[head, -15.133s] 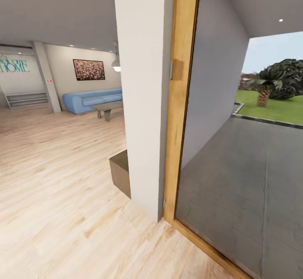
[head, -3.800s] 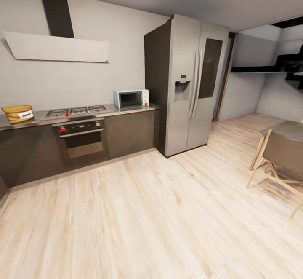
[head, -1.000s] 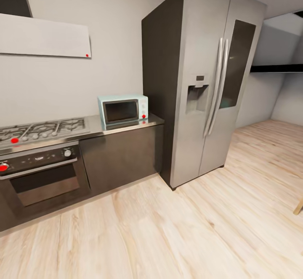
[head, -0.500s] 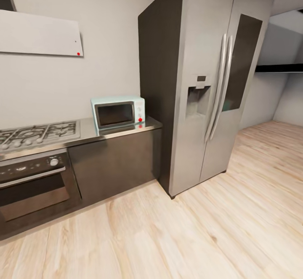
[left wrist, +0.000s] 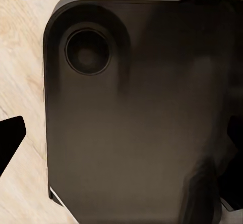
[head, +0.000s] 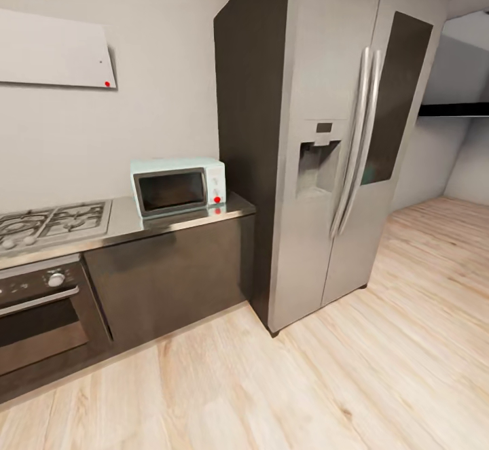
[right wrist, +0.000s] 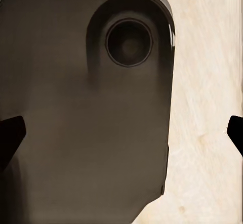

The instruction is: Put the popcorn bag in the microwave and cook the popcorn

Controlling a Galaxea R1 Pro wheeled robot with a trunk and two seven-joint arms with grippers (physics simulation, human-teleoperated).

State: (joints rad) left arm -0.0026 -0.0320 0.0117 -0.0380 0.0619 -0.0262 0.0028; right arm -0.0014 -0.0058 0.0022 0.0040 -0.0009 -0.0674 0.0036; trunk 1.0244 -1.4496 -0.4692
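The pale mint-blue microwave (head: 178, 188) stands with its dark glass door shut at the right end of the grey countertop (head: 125, 224), right beside the fridge. The popcorn bag and the popcorn are out of view. In the left wrist view my left gripper (left wrist: 121, 143) is open, its black fingertips (left wrist: 10, 143) far apart over my dark base. My right gripper (right wrist: 121, 135) is open in the same way, its fingertips (right wrist: 10, 138) at the edges of the picture, with nothing between them.
A tall steel fridge (head: 339, 144) rises right of the counter. The gas hob (head: 51, 222) and the built-in oven (head: 37, 317) lie left of the microwave, under a white hood (head: 51, 49). Light wood floor (head: 305, 382) stretches in front. My dark base (left wrist: 136, 107) lies below both grippers.
The whole head view has shifted: I have come closer to the counter and fridge, and the microwave now sits further left in the picture. Nothing in the kitchen has moved.
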